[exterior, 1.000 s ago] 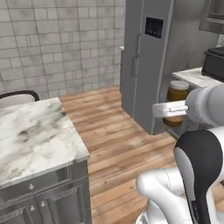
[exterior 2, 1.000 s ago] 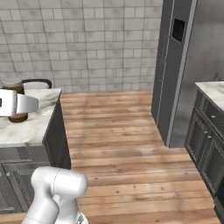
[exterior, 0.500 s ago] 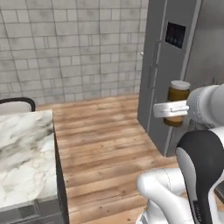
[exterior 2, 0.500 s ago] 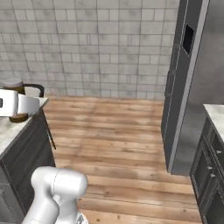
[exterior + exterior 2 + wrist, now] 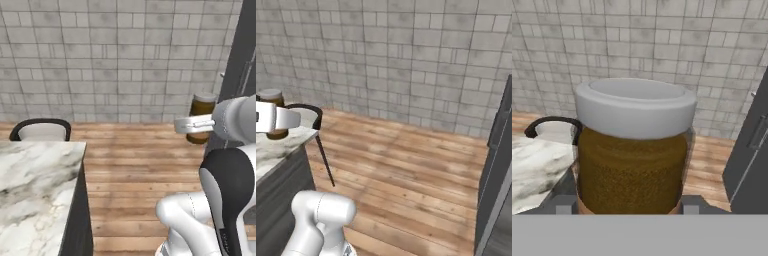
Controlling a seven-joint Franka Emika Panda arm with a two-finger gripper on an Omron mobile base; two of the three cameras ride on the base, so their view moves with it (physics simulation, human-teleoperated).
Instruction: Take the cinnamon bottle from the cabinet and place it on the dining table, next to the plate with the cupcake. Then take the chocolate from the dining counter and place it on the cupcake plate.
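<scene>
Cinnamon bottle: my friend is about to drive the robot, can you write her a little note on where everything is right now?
Tool: shut on the cinnamon bottle, carried upright in the air.
Around: marble counter with a dark chair behind it, wood floor, grey fridge.
Done: bottle is out of the cabinet.
Left: set it on the dining table beside the cupcake plate, then fetch the chocolate and put it on that plate.

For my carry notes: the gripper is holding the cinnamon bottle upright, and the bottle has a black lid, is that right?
Not quite: the lid is white, as the hand view shows. The rest stands: the gripper holds the cinnamon bottle upright.
</scene>
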